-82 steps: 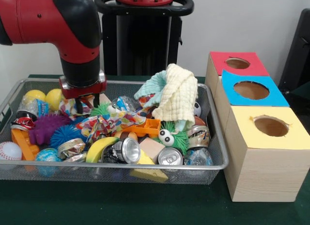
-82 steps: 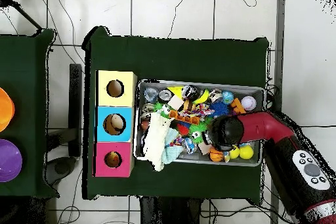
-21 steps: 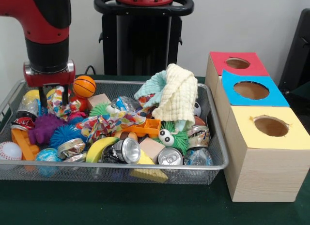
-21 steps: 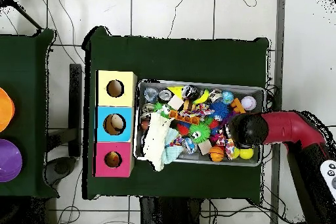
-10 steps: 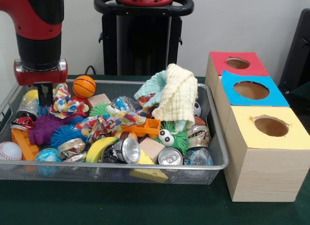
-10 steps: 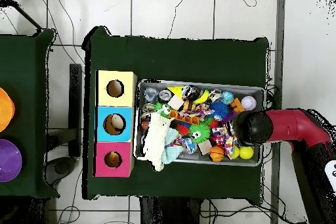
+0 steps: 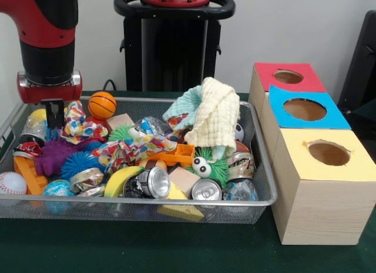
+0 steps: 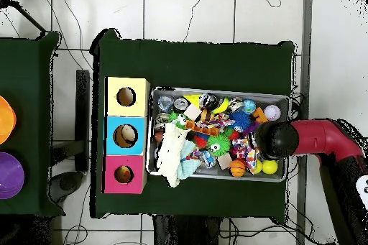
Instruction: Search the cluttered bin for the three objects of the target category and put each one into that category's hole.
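Note:
The wire bin is packed with mixed clutter. My gripper hangs over its far left corner, shut on a multicoloured patterned cloth, which rises to a peak at the fingers and trails over the pile. An orange basketball lies just right of it. Three boxes with round holes stand right of the bin: red, blue and yellow. In the overhead view the arm's head hides the gripper; the cloth shows beside it.
Also in the bin: a cream and teal towel, crushed cans, a banana, purple and blue spiky balls, a baseball, yellow balls, a green googly-eyed toy.
Since 4.1 s ago the gripper has moved left across the bin, dragging the patterned cloth and uncovering the basketball. In the last second it rose slightly; nothing has shifted in the last half second.

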Robot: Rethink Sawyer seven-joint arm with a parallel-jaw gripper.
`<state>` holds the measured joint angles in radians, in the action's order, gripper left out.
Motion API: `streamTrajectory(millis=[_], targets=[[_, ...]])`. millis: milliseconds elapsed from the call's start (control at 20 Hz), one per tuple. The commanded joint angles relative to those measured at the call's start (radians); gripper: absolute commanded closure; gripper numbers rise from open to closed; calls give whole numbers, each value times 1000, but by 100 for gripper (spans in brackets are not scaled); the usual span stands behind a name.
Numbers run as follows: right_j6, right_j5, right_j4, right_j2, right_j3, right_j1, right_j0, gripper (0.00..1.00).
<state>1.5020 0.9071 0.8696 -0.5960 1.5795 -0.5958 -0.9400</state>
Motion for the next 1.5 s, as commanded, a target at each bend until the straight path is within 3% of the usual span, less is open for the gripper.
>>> streamTrajectory(millis=[50,300,700,1100,1500], targets=[[-271,53,27,-2,25,-39,9,100],[-260,60,32,5,13,-16,19,100],[-233,78,9,27,70,-3,2,100],[-270,125,-16,13,65,-70,4,100],[-336,262,-75,-22,45,-211,27,100]])
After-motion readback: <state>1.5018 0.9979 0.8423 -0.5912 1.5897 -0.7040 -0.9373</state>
